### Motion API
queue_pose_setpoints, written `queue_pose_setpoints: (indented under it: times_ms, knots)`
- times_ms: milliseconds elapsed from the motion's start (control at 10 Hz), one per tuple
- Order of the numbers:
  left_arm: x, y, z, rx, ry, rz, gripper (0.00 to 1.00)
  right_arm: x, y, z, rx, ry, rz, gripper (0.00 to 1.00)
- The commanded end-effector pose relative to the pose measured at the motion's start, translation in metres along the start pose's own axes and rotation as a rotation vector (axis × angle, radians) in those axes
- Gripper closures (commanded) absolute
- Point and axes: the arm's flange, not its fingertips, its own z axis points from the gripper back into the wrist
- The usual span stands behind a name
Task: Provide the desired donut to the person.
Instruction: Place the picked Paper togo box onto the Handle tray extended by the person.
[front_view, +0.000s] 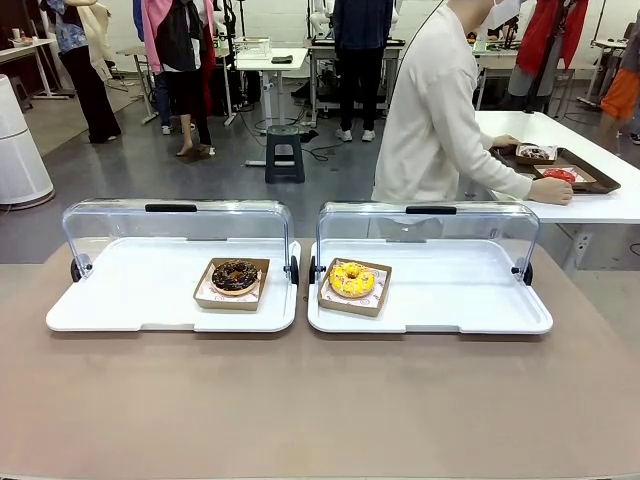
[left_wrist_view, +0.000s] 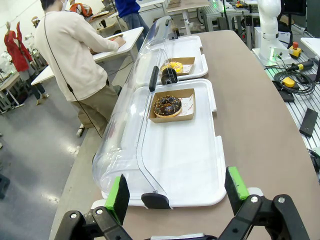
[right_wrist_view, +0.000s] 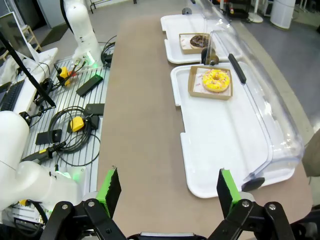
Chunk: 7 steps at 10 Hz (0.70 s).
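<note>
A chocolate donut lies in a brown cardboard tray on the left white tray. A yellow donut lies in its own cardboard tray on the right white tray. Both clear lids stand raised at the back. The person in a cream cardigan stands beyond the table, turned away, hands on a side table. My left gripper is open, hovering off the end of the left tray. My right gripper is open above the table's bare brown top.
A white side table at the far right holds a dark tray with more donuts. Bystanders and other tables stand farther back. Cables and boxes lie on a rack beside the brown table. The table's near half is bare.
</note>
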Motion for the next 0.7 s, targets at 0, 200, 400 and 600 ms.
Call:
queue_pose_setpoints:
  times_ms: [0,200,400,600]
  knots:
    - [0.0030,-0.0010,-0.0007,0.000,-0.002,-0.004,0.00,0.0000,-0.0003,-0.0009,0.005,-0.011,0.005,0.00]
    - [0.0030,-0.0010,-0.0007,0.000,-0.002,-0.004,0.00,0.0000,-0.0003,-0.0009,0.005,-0.011,0.005,0.00]
    - [0.0030,-0.0010,-0.0007,0.000,-0.002,-0.004,0.00,0.0000,-0.0003,-0.0009,0.005,-0.011,0.005,0.00]
    - [0.0030,-0.0010,-0.0007,0.000,-0.002,-0.004,0.00,0.0000,-0.0003,-0.0009,0.005,-0.011,0.005,0.00]
